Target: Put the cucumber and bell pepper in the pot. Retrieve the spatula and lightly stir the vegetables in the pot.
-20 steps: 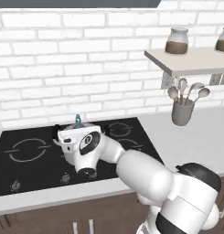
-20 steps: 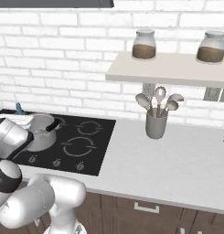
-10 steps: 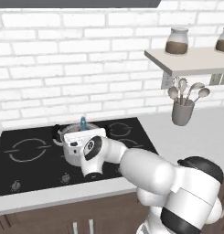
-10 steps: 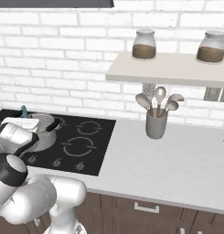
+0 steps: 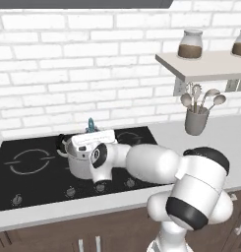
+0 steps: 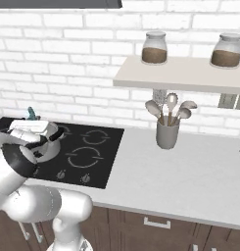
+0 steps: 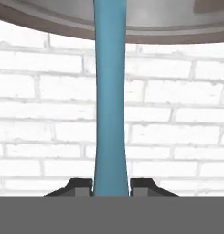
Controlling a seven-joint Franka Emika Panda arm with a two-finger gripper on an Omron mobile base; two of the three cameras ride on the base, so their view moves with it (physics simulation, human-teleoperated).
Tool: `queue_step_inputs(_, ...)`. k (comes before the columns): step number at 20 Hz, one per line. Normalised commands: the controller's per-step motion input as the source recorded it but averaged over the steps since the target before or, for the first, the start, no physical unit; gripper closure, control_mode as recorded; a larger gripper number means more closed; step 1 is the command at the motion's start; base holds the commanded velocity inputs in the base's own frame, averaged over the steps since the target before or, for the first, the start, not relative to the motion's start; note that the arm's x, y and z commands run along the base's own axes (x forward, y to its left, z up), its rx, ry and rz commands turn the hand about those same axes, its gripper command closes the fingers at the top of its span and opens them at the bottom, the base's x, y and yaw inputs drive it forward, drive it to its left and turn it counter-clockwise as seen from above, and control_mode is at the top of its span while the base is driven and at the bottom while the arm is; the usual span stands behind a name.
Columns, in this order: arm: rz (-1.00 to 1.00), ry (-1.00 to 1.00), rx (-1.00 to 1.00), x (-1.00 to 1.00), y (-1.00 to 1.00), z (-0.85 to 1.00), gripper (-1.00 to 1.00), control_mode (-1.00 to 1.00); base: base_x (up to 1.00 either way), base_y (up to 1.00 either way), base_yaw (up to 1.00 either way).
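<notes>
Fingers: the two dark fingertips sit closed against either side of the light blue spatula, which runs straight up between them in the hand view.
Gripper: the gripper is clamped on the spatula and points at the white brick wall, with the pot's curved metal rim across the top of that view.
Spatula: in the left base view a short blue tip shows above the hand, just behind the pot; which end it is cannot be told. The same tip shows in the right base view.
Pot: the brushed-steel pot stands on the black cooktop, and the hand lies over its rim and hides its inside.
Vegetables: the cucumber and bell pepper cannot be made out; whether they lie in the pot is hidden by the hand.
Stage: judged as the stirring step, spatula in hand at the pot.
Risk, pot: a broad or hard sweep could push the pot's wall and slide it across the smooth cooktop, or catch a black side handle.
Risk, grip: the thin handle could twist or slip between the fingertips if the blade drags against the pot's wall or floor.
Risk, vegetables: such small pieces could be flicked over the rim by a fast stir.
Surroundings: a grey utensil holder with spoons stands well apart on the counter, under the shelf.
</notes>
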Motion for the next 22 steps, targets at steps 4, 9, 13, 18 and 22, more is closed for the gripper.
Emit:
queue_step_inputs(4,0.0,-0.34,0.0,0.23,0.0,0.0,1.0,-1.0,0.0,0.0,0.0)
queue_step_inputs(9,0.0,-0.16,0.0,-0.04,0.01,0.0,1.0,-1.0,0.0,0.0,0.0)
queue_step_inputs(13,0.0,0.22,0.0,-0.53,0.09,0.0,1.0,-1.0,0.0,0.0,0.0)
queue_step_inputs(18,0.01,0.43,0.01,-0.42,0.06,0.04,1.0,-1.0,0.0,0.0,0.0)
queue_step_inputs(22,0.0,0.39,0.07,0.11,0.0,0.14,1.0,-1.0,0.0,0.0,0.0)
